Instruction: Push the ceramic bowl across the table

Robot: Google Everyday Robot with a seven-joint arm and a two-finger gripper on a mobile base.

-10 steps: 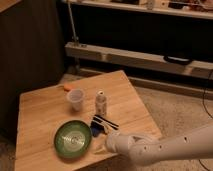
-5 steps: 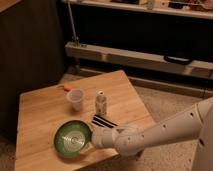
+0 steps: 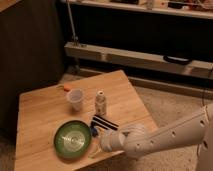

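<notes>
The claw [image 3: 98, 141] is hovering low at the counter's [image 3: 40, 107] front edge, just beside the right rim of the ceramic bowl [image 3: 73, 139]; whether it is open or closed cannot be told. The bowl is sitting near the front edge, with a plastic cup [image 3: 75, 99], a small bottle [image 3: 100, 103] and a dark striped packet [image 3: 104, 122] lying behind it.

1. We see the gripper [image 3: 96, 141] has edged toward 9 o'clock; it now sits right at the 3 o'clock rim of the ceramic bowl [image 3: 73, 139].
2. We see the arm [image 3: 165, 137] has swung. A second ago it lay low and level; now it slopes up toward the picture's right edge.
</notes>
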